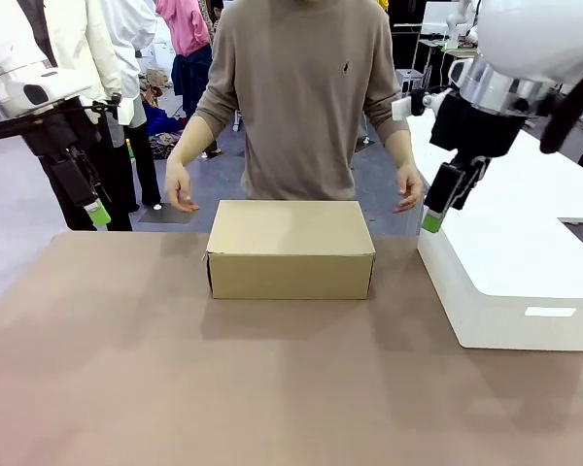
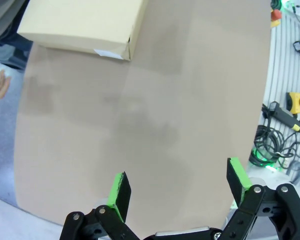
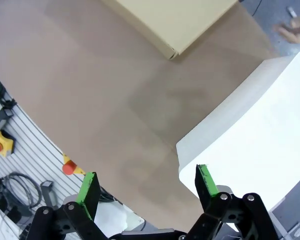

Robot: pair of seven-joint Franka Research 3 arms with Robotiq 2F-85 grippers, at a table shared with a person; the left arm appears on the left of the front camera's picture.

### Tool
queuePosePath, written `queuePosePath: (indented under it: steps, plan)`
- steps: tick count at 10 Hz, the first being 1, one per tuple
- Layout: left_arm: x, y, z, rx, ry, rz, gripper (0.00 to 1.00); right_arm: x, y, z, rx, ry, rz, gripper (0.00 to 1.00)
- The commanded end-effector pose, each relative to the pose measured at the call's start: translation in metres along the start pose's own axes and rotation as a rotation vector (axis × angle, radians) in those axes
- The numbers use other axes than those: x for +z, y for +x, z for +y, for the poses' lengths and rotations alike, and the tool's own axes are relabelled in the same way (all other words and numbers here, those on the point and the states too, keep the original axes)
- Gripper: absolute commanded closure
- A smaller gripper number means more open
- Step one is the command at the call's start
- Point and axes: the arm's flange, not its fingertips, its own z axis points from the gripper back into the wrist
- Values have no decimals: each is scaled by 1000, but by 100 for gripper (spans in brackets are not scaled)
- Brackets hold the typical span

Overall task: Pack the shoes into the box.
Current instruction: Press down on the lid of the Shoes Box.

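Note:
The box [image 1: 290, 248] is tan cardboard and stands shut at the far middle of the table, its lid flat on top. The shoes are hidden. My left gripper [image 1: 97, 214] hangs raised off the table's far left corner, well away from the box. In the left wrist view it [image 2: 180, 182] is open and empty, with the box [image 2: 85, 25] at the top left. My right gripper [image 1: 432, 221] hovers to the right of the box, over the edge of a white container. Its own view shows it [image 3: 147, 185] open with nothing between the fingers, the box [image 3: 175, 20] far off.
A person stands behind the box with one hand [image 1: 180, 189] on each side of it, the one on the right near my right gripper. A large white rounded plastic box [image 1: 505, 262] fills the right side. The brown table [image 1: 272, 388] is bare in front.

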Motion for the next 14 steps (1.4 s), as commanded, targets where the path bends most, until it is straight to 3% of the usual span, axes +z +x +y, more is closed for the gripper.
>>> queuePosePath:
  steps: [1,3,4,14]
  plan:
    - [2,-1,0,5,-2,7,0,-12,-15,-10,39,-26,-34,0]
    - [2,-1,0,5,-2,7,0,-20,-19,-16,10,-58,-68,0]
    - [2,-1,0,5,-2,7,0,-12,-11,-12,10,-5,-14,0]
    - [2,-1,0,5,-2,7,0,-12,-11,-12,10,-5,-14,0]
